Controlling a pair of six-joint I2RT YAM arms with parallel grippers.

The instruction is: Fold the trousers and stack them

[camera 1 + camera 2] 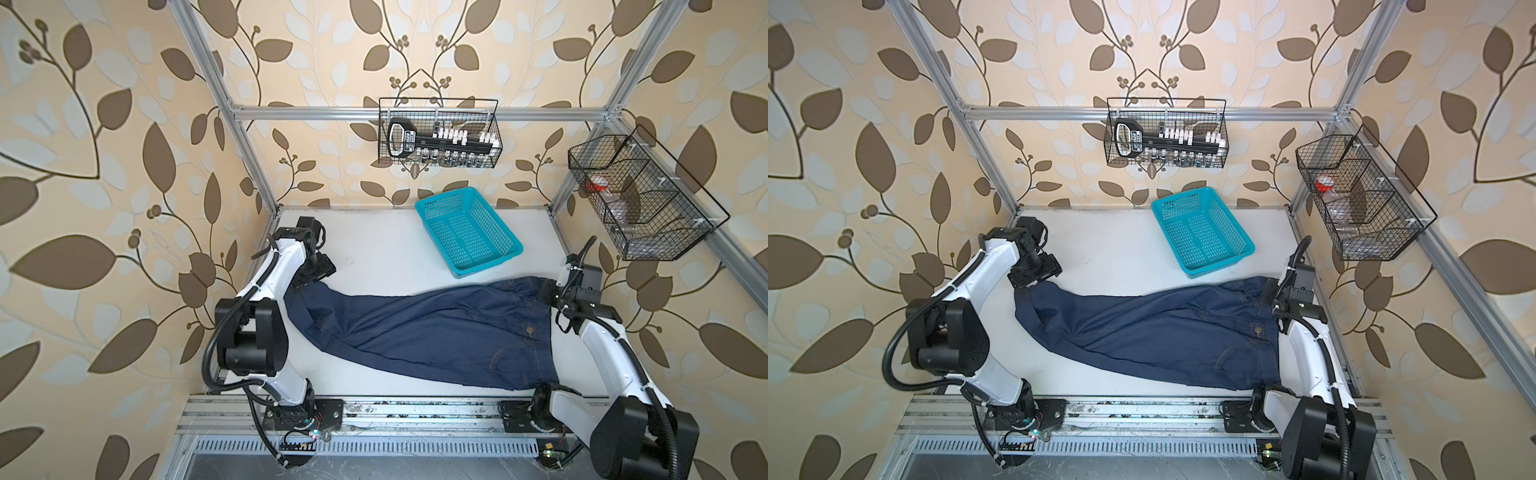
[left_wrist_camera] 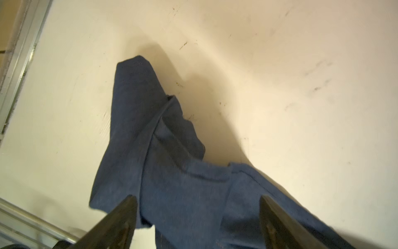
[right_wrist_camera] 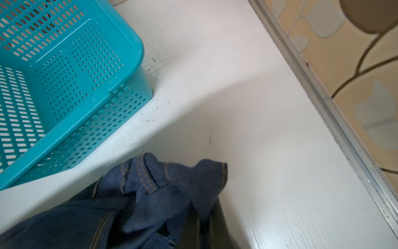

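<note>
1. The trousers [image 1: 415, 328] are lying stretched across the white surface [image 1: 374, 249] in both top views. The leg ends are pointing to the left side and the waistband to the right side.
2. The left gripper [image 1: 308, 279] is hovering over the far leg end with its jaws standing wide apart. In the left wrist view its two dark fingers [image 2: 120, 215] are straddling the trousers [image 2: 172, 172] without pinching them. The hem beyond them is lying crumpled on the surface.
3. The right gripper [image 1: 547, 291] is sitting at the far corner of the waistband, clamped tight on a bunch of the cloth. In the right wrist view that part of the trousers [image 3: 150, 194] is bunching up at the gripper, showing orange-tan stitching and a belt loop.
4. The turquoise basket [image 1: 490, 261] is standing on the surface behind the trousers, nearer the waistband end. It is close to the cloth but not touching it.
5. The near corner of the waist end is reaching the front edge of the surface, beside the right arm's base.
</note>
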